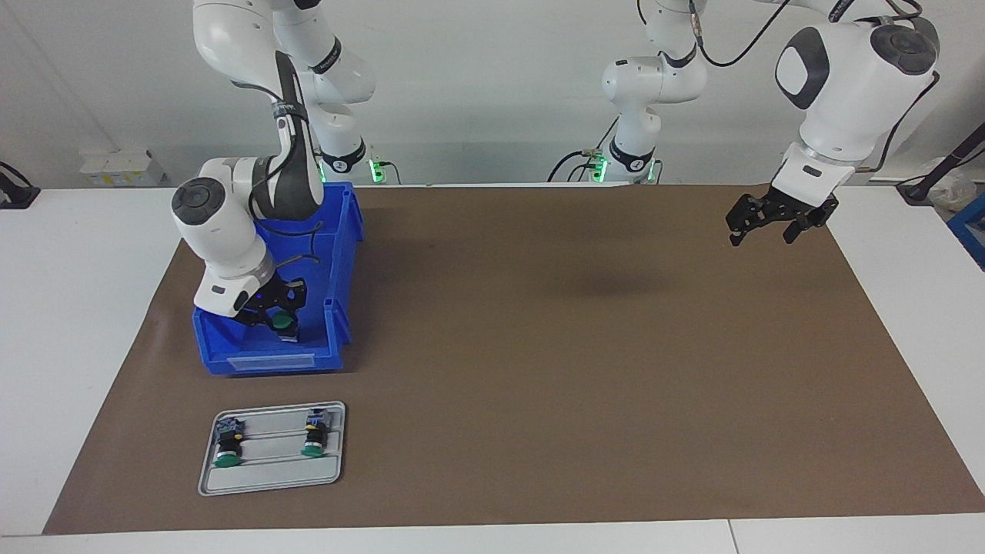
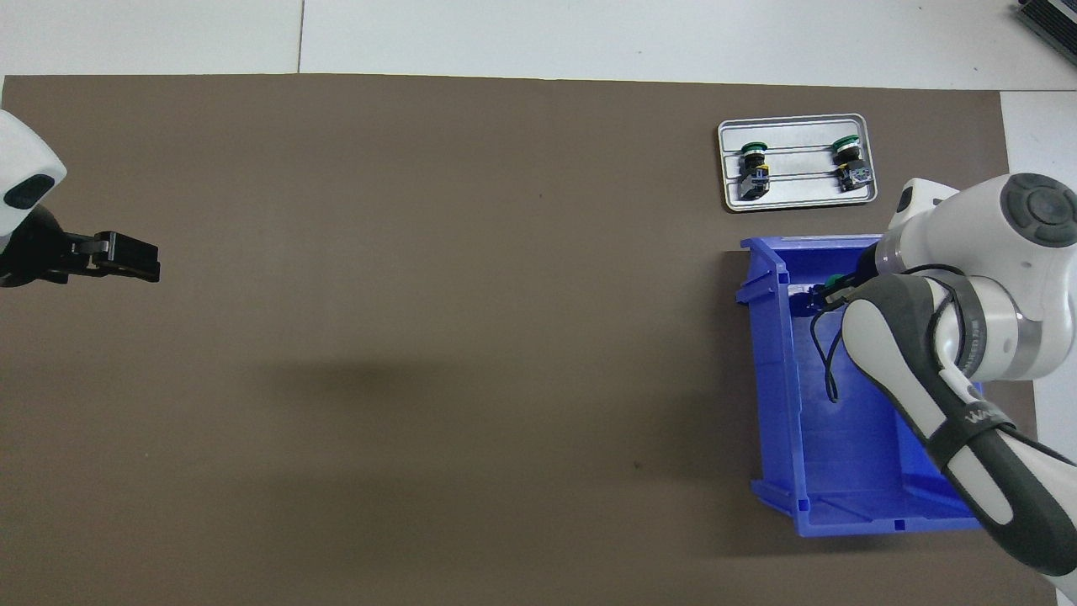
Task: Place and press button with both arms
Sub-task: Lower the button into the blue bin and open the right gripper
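Note:
My right gripper (image 1: 279, 322) reaches down into the blue bin (image 1: 265, 360), at the bin's end beside the tray. It is shut on a button (image 1: 283, 321) with a green cap. From overhead the right arm hides most of this; only the button's green cap (image 2: 833, 281) and the right gripper (image 2: 826, 295) peek out by the bin's wall (image 2: 770, 337). My left gripper (image 1: 762, 235) hangs open and holds nothing, in the air over the brown mat near the left arm's end of the table. Overhead, the left gripper (image 2: 126, 257) shows at the frame's edge.
A grey tray (image 1: 269, 478) lies on the mat just farther from the robots than the bin. Two green-capped buttons (image 1: 228, 447) (image 1: 314, 438) lie in its grooves. The overhead view shows the tray (image 2: 799, 199) with both buttons (image 2: 753, 164) (image 2: 848, 160). The brown mat (image 1: 577, 346) covers the table's middle.

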You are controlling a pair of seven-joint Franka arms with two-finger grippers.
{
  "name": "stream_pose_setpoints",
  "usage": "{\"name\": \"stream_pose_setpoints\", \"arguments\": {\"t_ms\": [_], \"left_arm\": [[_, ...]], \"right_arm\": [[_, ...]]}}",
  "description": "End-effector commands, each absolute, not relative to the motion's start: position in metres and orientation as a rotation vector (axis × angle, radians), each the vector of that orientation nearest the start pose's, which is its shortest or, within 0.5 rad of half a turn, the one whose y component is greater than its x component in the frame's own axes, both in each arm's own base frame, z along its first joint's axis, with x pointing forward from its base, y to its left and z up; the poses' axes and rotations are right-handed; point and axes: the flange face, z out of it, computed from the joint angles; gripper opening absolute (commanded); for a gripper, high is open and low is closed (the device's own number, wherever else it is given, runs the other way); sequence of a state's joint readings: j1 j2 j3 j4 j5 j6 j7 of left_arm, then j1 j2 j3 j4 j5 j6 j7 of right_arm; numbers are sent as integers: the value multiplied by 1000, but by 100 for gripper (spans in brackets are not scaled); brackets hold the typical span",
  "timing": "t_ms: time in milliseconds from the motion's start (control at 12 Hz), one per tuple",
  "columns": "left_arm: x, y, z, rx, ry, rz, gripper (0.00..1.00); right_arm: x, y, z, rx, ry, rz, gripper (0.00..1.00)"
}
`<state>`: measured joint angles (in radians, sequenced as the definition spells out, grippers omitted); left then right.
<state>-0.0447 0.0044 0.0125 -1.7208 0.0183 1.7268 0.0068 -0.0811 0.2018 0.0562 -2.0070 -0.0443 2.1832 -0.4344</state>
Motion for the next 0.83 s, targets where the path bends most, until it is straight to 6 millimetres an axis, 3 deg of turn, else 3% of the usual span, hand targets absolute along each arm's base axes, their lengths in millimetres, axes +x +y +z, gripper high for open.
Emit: {"name": "stream_pose_setpoints", "arguments": {"t_ms": [0,166,333,748], "left_arm": [[556,-15,566,-3131,46,-10,100],[556,-15,566,-3131,46,-10,100],[556,-15,566,-3131,46,-10,100],[556,-15,566,-3131,46,-10,100]], "right_arm": [[580,-19,365,-3071,-689,2,65],[585,-20,378,-3097,-583,-27,83],[589,-16,404,-3123,-454,-60,92],[602,0,485,-3158,16,-120,98]]}}
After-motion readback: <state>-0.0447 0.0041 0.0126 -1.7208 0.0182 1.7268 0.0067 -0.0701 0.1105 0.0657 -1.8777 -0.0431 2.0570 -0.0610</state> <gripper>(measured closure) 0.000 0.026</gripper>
